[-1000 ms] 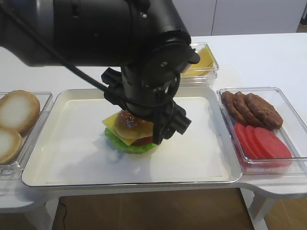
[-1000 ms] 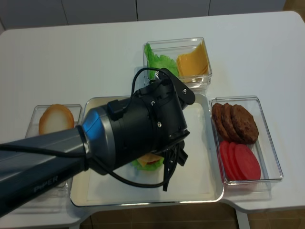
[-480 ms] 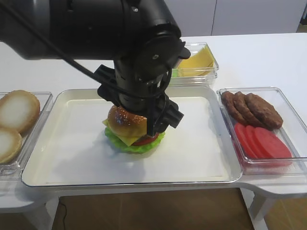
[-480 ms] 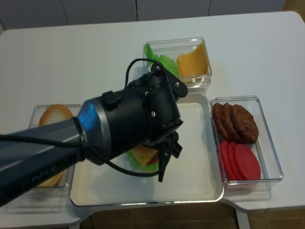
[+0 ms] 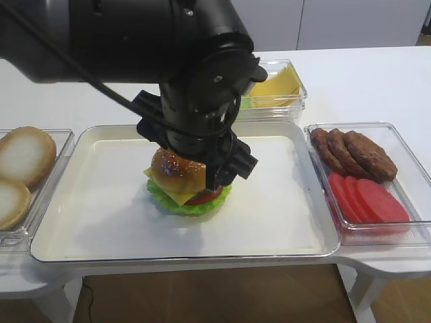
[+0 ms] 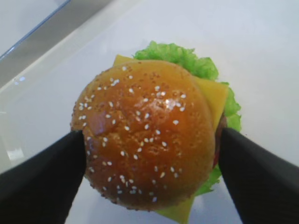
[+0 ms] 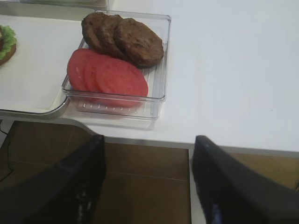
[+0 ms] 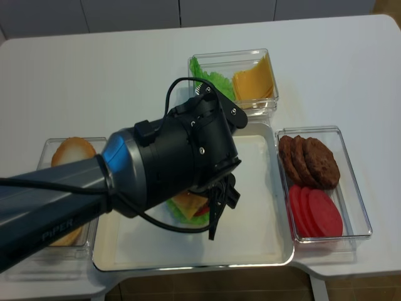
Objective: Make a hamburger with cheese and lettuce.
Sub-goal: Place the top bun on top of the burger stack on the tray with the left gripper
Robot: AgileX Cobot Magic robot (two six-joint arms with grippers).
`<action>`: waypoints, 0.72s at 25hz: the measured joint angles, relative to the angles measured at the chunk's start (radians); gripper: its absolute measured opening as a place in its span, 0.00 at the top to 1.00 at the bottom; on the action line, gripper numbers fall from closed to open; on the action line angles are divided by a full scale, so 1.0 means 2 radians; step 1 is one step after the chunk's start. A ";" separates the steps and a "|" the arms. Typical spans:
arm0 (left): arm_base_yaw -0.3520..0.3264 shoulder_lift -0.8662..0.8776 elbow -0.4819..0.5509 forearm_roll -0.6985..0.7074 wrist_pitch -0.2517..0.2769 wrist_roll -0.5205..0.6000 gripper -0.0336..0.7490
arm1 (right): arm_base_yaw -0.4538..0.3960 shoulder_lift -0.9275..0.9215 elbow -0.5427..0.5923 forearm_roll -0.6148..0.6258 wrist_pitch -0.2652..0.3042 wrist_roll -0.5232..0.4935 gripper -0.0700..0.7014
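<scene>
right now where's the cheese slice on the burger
In the left wrist view the cheese sits under the sesame bun top, its corners poking out over the lettuce, on the white tray.

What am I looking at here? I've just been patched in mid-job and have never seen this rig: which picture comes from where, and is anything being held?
It is a two-armed robot at a white table. Two pictures look down from above; the other two come from cameras on each wrist. The left gripper straddles the hamburger on the tray, a finger at each side of the sesame bun; whether they press it I cannot tell. The cheese and lettuce peek out beneath. The right gripper hangs open off the table edge, empty. Side bins hold patties, tomato slices, bun halves and spare cheese slices.
</scene>
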 joint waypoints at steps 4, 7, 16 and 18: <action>0.000 -0.004 -0.011 0.000 0.001 0.011 0.09 | 0.000 0.000 0.000 0.000 0.000 0.000 0.33; 0.001 -0.013 -0.030 -0.013 0.012 0.040 0.09 | 0.000 0.000 0.000 0.000 0.000 0.000 0.33; 0.079 -0.038 -0.060 -0.099 0.074 0.146 0.10 | 0.000 0.000 0.000 0.000 0.000 0.002 0.33; 0.106 -0.049 -0.060 -0.113 0.079 0.159 0.11 | 0.000 0.000 0.000 0.000 0.000 0.002 0.33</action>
